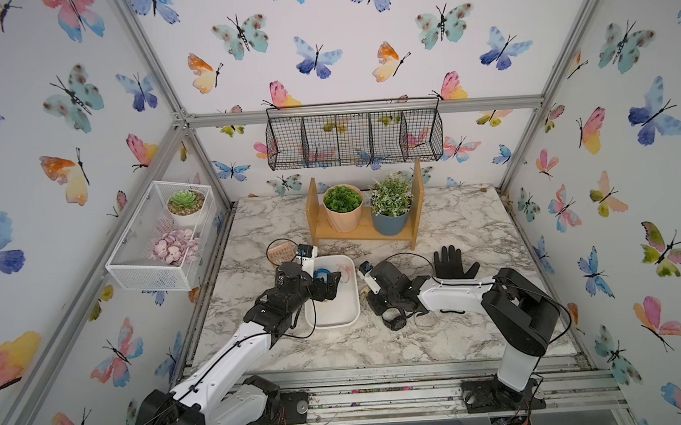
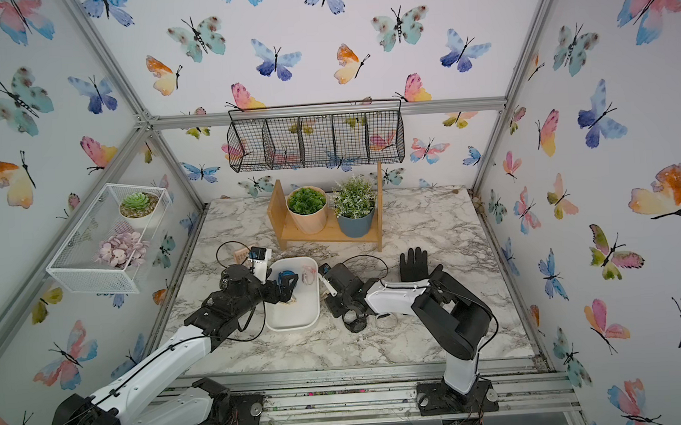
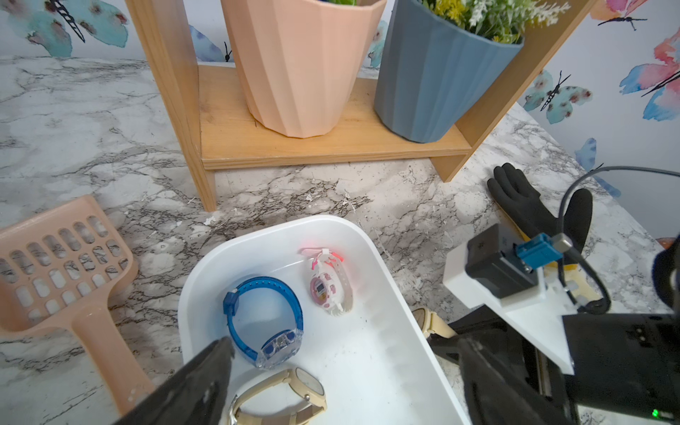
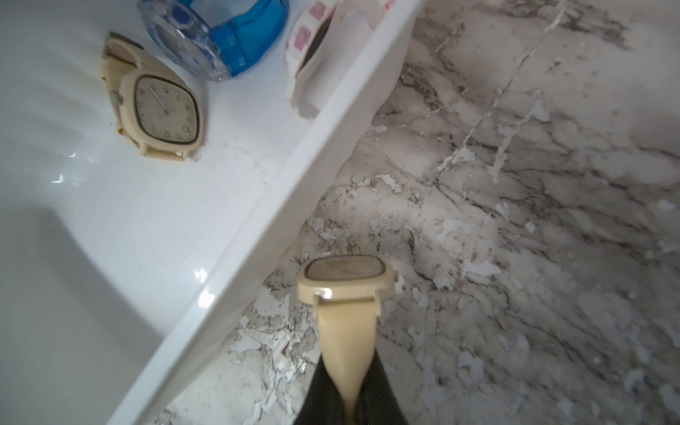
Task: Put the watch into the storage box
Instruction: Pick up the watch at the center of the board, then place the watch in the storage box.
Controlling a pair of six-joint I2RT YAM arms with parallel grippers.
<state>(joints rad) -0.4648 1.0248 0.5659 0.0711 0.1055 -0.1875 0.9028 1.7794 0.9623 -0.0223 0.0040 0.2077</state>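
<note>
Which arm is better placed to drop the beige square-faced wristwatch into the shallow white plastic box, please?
Right. The right fingers are shut on the strap of the beige square-faced wristwatch, just outside the shallow white plastic box. The left fingers hang open over the box, empty.

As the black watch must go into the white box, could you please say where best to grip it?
Probably the strap of the black watch, from straight above: the loop stands open beside the round case, so the jaws can straddle it. The clear ring lies close beside it; keep off that side.
</note>
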